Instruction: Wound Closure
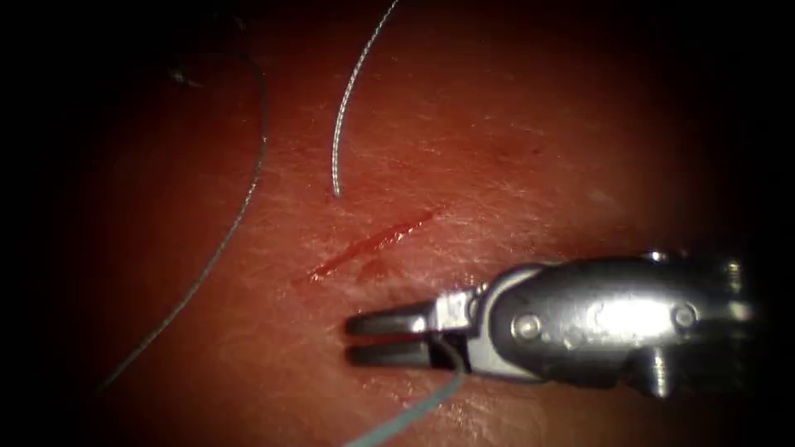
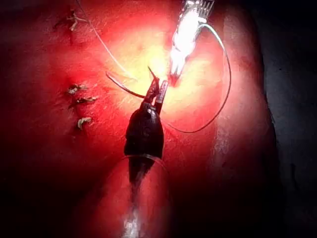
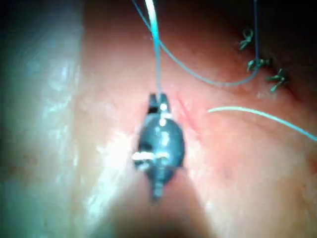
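The cut [image 1: 373,242] runs slantwise across the tissue [image 1: 530,141] with red fluid along it. A strand of thread comes down to the tissue just left of the cut; whether it has entered, I cannot tell. In the left wrist view the left tool [image 2: 157,85] is shut on the needle [image 2: 126,88] near its back end. The right tool [image 1: 356,337] lies right of and below the cut, jaws slightly apart. Pale thread [image 1: 414,410] leaves from the base of those jaws, and it runs on from the right tool [image 3: 158,99].
A dark strand of thread [image 1: 240,207] curves over the tissue left of the cut. Tied stitches [image 2: 79,99] from earlier closures sit off to one side, seen again as knots [image 3: 257,64]. A long thread loop [image 2: 225,84] passes by the right tool's jaws.
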{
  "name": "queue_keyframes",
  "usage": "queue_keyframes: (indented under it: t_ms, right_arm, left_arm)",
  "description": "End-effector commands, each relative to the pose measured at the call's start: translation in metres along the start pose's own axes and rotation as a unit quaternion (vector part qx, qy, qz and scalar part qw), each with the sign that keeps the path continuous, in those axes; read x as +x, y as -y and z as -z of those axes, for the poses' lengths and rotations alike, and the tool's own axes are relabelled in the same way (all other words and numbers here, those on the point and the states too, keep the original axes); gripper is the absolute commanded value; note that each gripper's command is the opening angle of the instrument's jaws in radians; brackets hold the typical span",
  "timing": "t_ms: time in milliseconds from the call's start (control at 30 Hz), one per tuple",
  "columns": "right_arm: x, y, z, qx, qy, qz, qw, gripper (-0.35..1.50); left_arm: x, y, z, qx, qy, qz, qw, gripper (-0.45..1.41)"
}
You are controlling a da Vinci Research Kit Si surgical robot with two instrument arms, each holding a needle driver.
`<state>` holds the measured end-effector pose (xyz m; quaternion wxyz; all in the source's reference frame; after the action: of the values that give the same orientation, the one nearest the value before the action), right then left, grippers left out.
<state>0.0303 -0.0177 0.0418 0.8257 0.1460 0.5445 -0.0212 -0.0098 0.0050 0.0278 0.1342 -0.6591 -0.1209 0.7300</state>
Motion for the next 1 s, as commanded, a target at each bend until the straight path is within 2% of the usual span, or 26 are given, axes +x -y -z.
queue_keyframes:
  t_ms: [33,333,700,800,1000]
  right_arm:
    - [-0.0002,0.0002,-0.0006,0.002,0.000,-0.001,1.000,-0.35]
    - [0.0005,0.0012,-0.0002,0.013,0.010,0.000,1.000,-0.35]
    - [0.0027,0.0069,0.0028,0.045,0.015,0.017,0.999,-0.35]
    - [0.0038,0.0104,0.0043,0.065,0.015,0.026,0.997,-0.35]
    - [0.0047,0.0124,0.0053,0.097,0.006,0.024,0.995,-0.35]
  left_arm:
    - [-0.0008,-0.0003,-0.0006,-0.001,-0.001,0.001,1.000,-0.45]
    - [-0.0008,-0.0003,-0.0006,-0.001,-0.001,0.001,1.000,-0.45]
    - [-0.0009,-0.0004,-0.0009,-0.001,0.001,0.000,1.000,-0.45]
    - [-0.0010,-0.0005,-0.0011,-0.001,0.001,0.000,1.000,-0.45]
    - [-0.0011,-0.0006,-0.0013,-0.002,0.001,0.000,1.000,-0.45]
